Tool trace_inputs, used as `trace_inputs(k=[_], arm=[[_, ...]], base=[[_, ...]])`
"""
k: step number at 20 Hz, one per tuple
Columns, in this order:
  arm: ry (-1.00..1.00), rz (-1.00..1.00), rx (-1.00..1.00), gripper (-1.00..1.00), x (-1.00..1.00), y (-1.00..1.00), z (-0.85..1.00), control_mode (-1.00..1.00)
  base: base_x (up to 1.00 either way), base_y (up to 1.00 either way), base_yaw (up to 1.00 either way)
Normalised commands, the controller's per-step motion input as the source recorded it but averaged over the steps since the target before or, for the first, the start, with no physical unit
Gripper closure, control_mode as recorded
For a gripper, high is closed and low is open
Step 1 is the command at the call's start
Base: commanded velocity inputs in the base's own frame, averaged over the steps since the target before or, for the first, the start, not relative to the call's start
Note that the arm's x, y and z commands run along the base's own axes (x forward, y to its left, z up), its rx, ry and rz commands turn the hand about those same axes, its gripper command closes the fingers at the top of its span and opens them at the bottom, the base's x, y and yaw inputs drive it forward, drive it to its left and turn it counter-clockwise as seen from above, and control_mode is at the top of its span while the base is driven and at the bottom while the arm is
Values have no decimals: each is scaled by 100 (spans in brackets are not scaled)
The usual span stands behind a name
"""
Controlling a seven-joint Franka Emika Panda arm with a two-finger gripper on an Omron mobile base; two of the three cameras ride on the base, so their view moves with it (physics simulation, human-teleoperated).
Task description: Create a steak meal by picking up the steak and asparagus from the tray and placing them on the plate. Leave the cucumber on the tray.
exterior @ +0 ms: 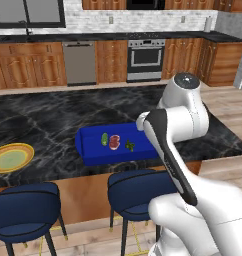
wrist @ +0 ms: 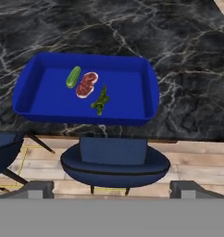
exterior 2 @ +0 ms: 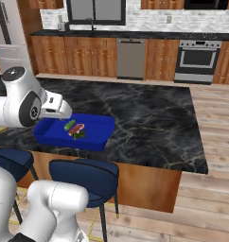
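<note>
Nearest the hand camera, the two fingertips [wrist: 40, 189] of the gripper [wrist: 114, 190] stand far apart at the bottom edge, jaws spread wide with nothing between them. Just beyond them sits a blue stool [wrist: 115, 162], tucked against the counter edge below the tray [wrist: 132, 76].

That bright blue tray is the landmark: it rests on the black marble counter [wrist: 178, 41], close to the counter's near edge. Inside it, three pieces lie in a short row, all on the tray floor and away from its walls. At the left of the row is the cucumber [wrist: 73, 77], stubby and bright green. Just beside it, in the middle, lies the steak [wrist: 86, 84], a red-pink slab with pale marbling (whether the two touch cannot be told). To the steak's right and slightly nearer the tray's front wall lies the asparagus [wrist: 101, 100], thin and dark green.

From the left base view, the plate [exterior: 13, 157], yellow-rimmed with a pale green centre, sits on the same counter well apart from the tray, off to its left. A second blue stool [exterior: 25, 207] stands below the plate.
</note>
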Motion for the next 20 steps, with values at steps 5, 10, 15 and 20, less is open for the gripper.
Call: trace_inputs(k=[5, 10, 15, 20], arm=[[0, 0, 0, -100, 0, 0, 0, 100], [0, 0, 0, -100, 0, 0, 0, 100], [0, 0, 0, -100, 0, 0, 0, 100], [0, 0, 0, -100, 0, 0, 0, 100]], base=[[-37, 35, 5], [-36, 75, 3], [-1, 78, 0], [31, 23, 0]])
